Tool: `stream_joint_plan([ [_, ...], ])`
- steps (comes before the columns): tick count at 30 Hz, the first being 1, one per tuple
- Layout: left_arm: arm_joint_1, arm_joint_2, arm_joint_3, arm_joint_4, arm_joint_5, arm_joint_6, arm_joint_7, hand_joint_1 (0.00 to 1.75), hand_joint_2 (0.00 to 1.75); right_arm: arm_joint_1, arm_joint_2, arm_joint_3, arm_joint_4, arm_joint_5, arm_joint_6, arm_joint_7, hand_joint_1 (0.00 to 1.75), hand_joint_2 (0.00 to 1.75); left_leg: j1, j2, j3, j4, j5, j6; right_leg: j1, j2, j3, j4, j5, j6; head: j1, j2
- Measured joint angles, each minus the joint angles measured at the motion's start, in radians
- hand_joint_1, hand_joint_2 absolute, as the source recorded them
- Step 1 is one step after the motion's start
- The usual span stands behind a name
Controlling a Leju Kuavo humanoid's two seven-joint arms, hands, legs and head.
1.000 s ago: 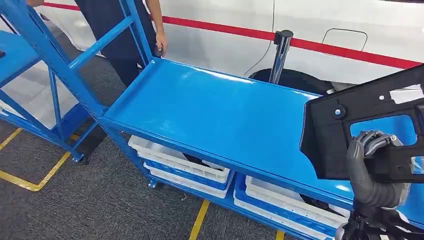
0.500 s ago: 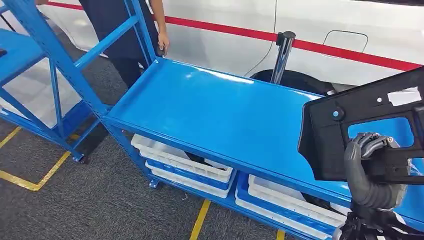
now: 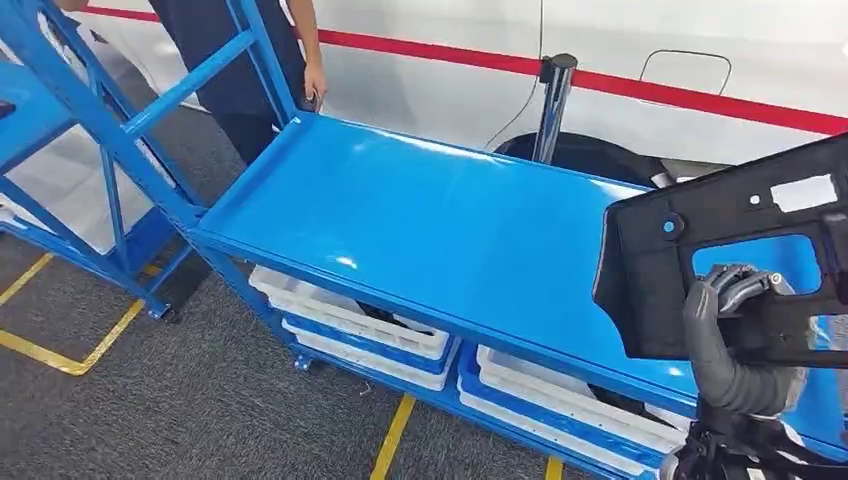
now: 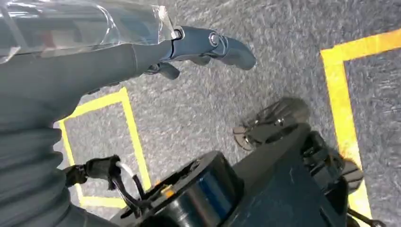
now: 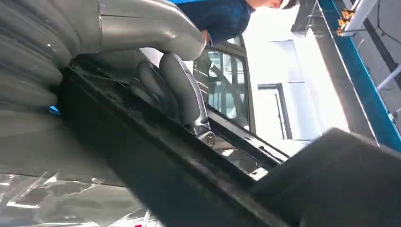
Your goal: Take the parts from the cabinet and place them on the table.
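Note:
A large flat black plastic part [image 3: 690, 250] with a window cut-out hangs over the right end of the blue table top [image 3: 420, 220]. My right hand [image 3: 735, 330] grips it from below, fingers hooked through the cut-out. In the right wrist view the right hand [image 5: 156, 71] wraps the part's black edge [image 5: 165, 175]. My left hand [image 4: 142, 52] hangs over grey floor, fingers stretched out and holding nothing.
White bins [image 3: 350, 320] sit on the shelf under the table top. A blue rack [image 3: 110, 110] stands at the left. A person [image 3: 240, 50] stands at the table's far left corner. Behind are a chrome post [image 3: 553, 105] and a white car [image 3: 650, 60].
The whole picture has shifted a little, so the camera moved. The black part stays in my right hand over the table's right end.

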Motion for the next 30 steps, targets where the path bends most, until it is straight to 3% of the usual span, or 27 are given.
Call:
stream_joint_plan([
  [1, -0.001, 0.0, 0.0, 0.0, 0.003, -0.003, -0.002, 0.0, 1.75, 0.0, 0.003, 0.0, 0.0, 0.004, -0.002, -0.002, 1.75, 1.75, 0.0, 0.003, -0.031, 0.068, -0.046, 0.001, 0.002, -0.003, -0.004, 0.0, 0.003, -0.006, 0.0, 0.0],
  [3, -0.006, 0.0, 0.001, 0.0, 0.01, -0.009, -0.003, 0.0, 1.75, 0.001, 0.01, 0.0, 0.002, 0.013, -0.006, -0.004, 1.75, 1.75, -0.008, 0.004, -0.11, 0.257, -0.14, 0.002, 0.011, -0.01, -0.015, 0.0, 0.01, -0.017, 0.0, 0.0],
  [4, -0.008, 0.001, 0.002, 0.0, 0.013, -0.012, -0.003, 0.0, 1.75, 0.002, 0.014, 0.002, 0.004, 0.016, -0.009, -0.004, 1.75, 1.75, -0.012, 0.004, -0.137, 0.324, -0.162, 0.007, 0.018, -0.014, -0.019, 0.0, 0.013, -0.022, 0.0, 0.0],
  [5, -0.01, 0.001, 0.002, 0.0, 0.013, -0.016, -0.002, 0.0, 1.75, 0.002, 0.018, 0.006, 0.007, 0.019, -0.011, -0.004, 1.75, 1.75, -0.016, 0.004, -0.139, 0.342, -0.159, 0.013, 0.025, -0.015, -0.022, 0.0, 0.016, -0.026, 0.0, 0.0],
  [6, -0.009, 0.001, 0.001, 0.0, 0.013, -0.018, -0.001, 0.0, 1.75, 0.002, 0.02, 0.01, 0.01, 0.022, -0.012, -0.005, 1.75, 1.75, -0.024, 0.004, -0.118, 0.309, -0.135, 0.025, 0.032, -0.015, -0.026, 0.0, 0.019, -0.031, 0.0, 0.0],
  [7, -0.007, 0.0, 0.001, 0.0, 0.013, -0.019, -0.001, 0.0, 1.75, 0.002, 0.022, 0.013, 0.011, 0.022, -0.013, -0.007, 1.75, 1.75, -0.031, 0.004, -0.08, 0.237, -0.097, 0.041, 0.04, -0.015, -0.028, 0.0, 0.023, -0.035, 0.0, 0.0],
  [8, -0.005, 0.001, 0.0, 0.0, 0.012, -0.02, 0.0, 0.0, 1.75, 0.002, 0.025, 0.015, 0.013, 0.024, -0.015, -0.01, 1.75, 1.75, -0.044, 0.004, -0.02, 0.126, -0.053, 0.065, 0.048, -0.014, -0.03, -0.002, 0.027, -0.038, 0.0, 0.0],
  [9, -0.003, 0.002, 0.0, 0.0, 0.012, -0.02, 0.0, 0.0, 1.75, 0.002, 0.027, 0.016, 0.013, 0.024, -0.016, -0.013, 1.75, 1.75, -0.06, 0.004, 0.032, 0.031, -0.026, 0.092, 0.049, -0.014, -0.03, -0.006, 0.033, -0.04, 0.0, 0.0],
  [10, -0.003, 0.009, 0.0, 0.0, 0.012, -0.019, 0.0, 0.0, 1.75, 0.002, 0.03, 0.016, 0.014, 0.024, -0.02, -0.015, 1.75, 1.75, -0.076, 0.009, 0.064, -0.032, -0.027, 0.112, 0.054, -0.015, -0.033, -0.008, 0.039, -0.036, 0.0, 0.0],
  [11, -0.004, 0.008, 0.0, 0.0, 0.012, -0.019, 0.0, 0.0, 1.75, 0.004, 0.03, 0.016, 0.015, 0.026, -0.023, -0.018, 1.75, 1.75, -0.077, 0.02, 0.062, -0.035, -0.015, 0.104, 0.05, -0.018, -0.032, -0.015, 0.045, -0.035, 0.0, 0.0],
  [14, -0.003, 0.011, 0.0, 0.0, 0.011, -0.019, 0.0, 0.0, 1.75, 0.005, 0.034, 0.019, 0.019, 0.024, -0.026, -0.018, 1.75, 1.75, -0.077, 0.016, 0.055, -0.056, 0.007, 0.102, 0.048, -0.021, -0.035, -0.023, 0.063, -0.02, -0.001, 0.0],
  [15, -0.003, 0.011, 0.0, 0.001, 0.01, -0.019, 0.0, 0.0, 1.75, 0.006, 0.034, 0.02, 0.02, 0.022, -0.027, -0.019, 1.75, 1.75, -0.065, 0.018, 0.061, -0.068, 0.023, 0.092, 0.048, -0.018, -0.045, -0.009, 0.045, -0.016, -0.001, 0.0],
  [16, -0.003, 0.011, 0.0, 0.001, 0.009, -0.019, -0.001, 0.0, 1.75, 0.006, 0.034, 0.021, 0.021, 0.021, -0.03, -0.021, 1.75, 1.75, -0.062, 0.016, 0.051, -0.068, 0.03, 0.094, 0.05, -0.015, -0.066, 0.035, -0.005, -0.01, 0.0, 0.0],
  [18, -0.001, 0.011, -0.001, 0.0, 0.008, -0.019, -0.001, 0.0, 1.75, 0.009, 0.034, 0.021, 0.024, 0.018, -0.032, -0.022, 1.75, 1.75, -0.059, 0.017, 0.039, -0.066, 0.038, 0.092, 0.045, -0.014, -0.123, 0.196, -0.105, 0.0, 0.0, 0.0],
  [19, 0.001, 0.011, -0.002, 0.0, 0.008, -0.019, -0.001, 0.0, 1.75, 0.013, 0.035, 0.024, 0.026, 0.011, -0.032, -0.023, 1.75, 1.75, -0.057, 0.017, 0.031, -0.064, 0.042, 0.09, 0.042, -0.014, -0.152, 0.281, -0.136, 0.005, 0.0, 0.0],
  [20, 0.002, 0.011, -0.002, 0.0, 0.005, -0.019, -0.001, 0.0, 1.75, 0.017, 0.035, 0.026, 0.027, 0.01, -0.032, -0.024, 1.75, 1.75, -0.054, 0.017, 0.026, -0.064, 0.046, 0.087, 0.038, -0.014, -0.158, 0.313, -0.137, 0.009, 0.0, 0.0],
  [21, 0.002, 0.011, -0.002, 0.0, 0.005, -0.019, -0.001, 0.0, 1.75, 0.019, 0.035, 0.027, 0.029, 0.008, -0.032, -0.025, 1.75, 1.75, -0.051, 0.017, 0.022, -0.063, 0.047, 0.085, 0.036, -0.014, -0.14, 0.293, -0.117, 0.013, 0.0, 0.0],
  [22, 0.003, 0.011, -0.003, 0.0, 0.004, -0.019, -0.001, 0.0, 1.75, 0.02, 0.035, 0.027, 0.031, 0.002, -0.032, -0.026, 1.75, 1.75, -0.047, 0.017, 0.02, -0.061, 0.047, 0.082, 0.033, -0.014, -0.095, 0.226, -0.078, 0.017, 0.0, 0.0],
  [24, 0.002, 0.011, -0.003, 0.0, 0.002, -0.019, -0.001, 0.0, 1.75, 0.02, 0.035, 0.027, 0.032, 0.0, -0.032, -0.031, 1.75, 1.75, -0.042, 0.017, 0.02, -0.053, 0.044, 0.075, 0.023, -0.015, 0.026, 0.021, 0.001, 0.025, 0.0, 0.0],
  [25, 0.001, 0.011, -0.003, 0.001, 0.0, -0.019, -0.001, 0.0, 1.75, 0.02, 0.035, 0.027, 0.033, 0.0, -0.032, -0.033, 1.75, 1.75, -0.047, 0.016, 0.012, -0.05, 0.041, 0.068, 0.026, -0.012, 0.061, -0.03, -0.01, 0.027, 0.0, 0.0],
  [26, 0.0, 0.011, -0.003, 0.001, -0.002, -0.018, -0.001, 0.0, 1.75, 0.021, 0.035, 0.028, 0.034, 0.005, -0.032, -0.033, 1.75, 1.75, -0.048, 0.016, 0.009, -0.044, 0.043, 0.062, 0.031, -0.008, 0.056, -0.038, -0.006, 0.015, 0.0, 0.0],
  [29, 0.0, 0.012, -0.003, 0.001, -0.002, -0.018, -0.001, 0.0, 1.75, 0.021, 0.035, 0.03, 0.038, 0.027, -0.033, -0.028, 1.75, 1.75, -0.05, 0.014, -0.001, -0.035, 0.044, 0.056, 0.028, -0.011, 0.046, -0.039, -0.013, -0.007, -0.001, 0.0],
  [30, 0.0, 0.014, -0.003, 0.001, -0.002, -0.017, -0.002, 0.0, 1.75, 0.02, 0.035, 0.03, 0.04, 0.038, -0.033, -0.023, 1.75, 1.75, -0.047, 0.013, -0.008, -0.02, 0.03, 0.05, 0.022, -0.016, 0.046, -0.041, -0.01, -0.015, -0.001, 0.0],
])
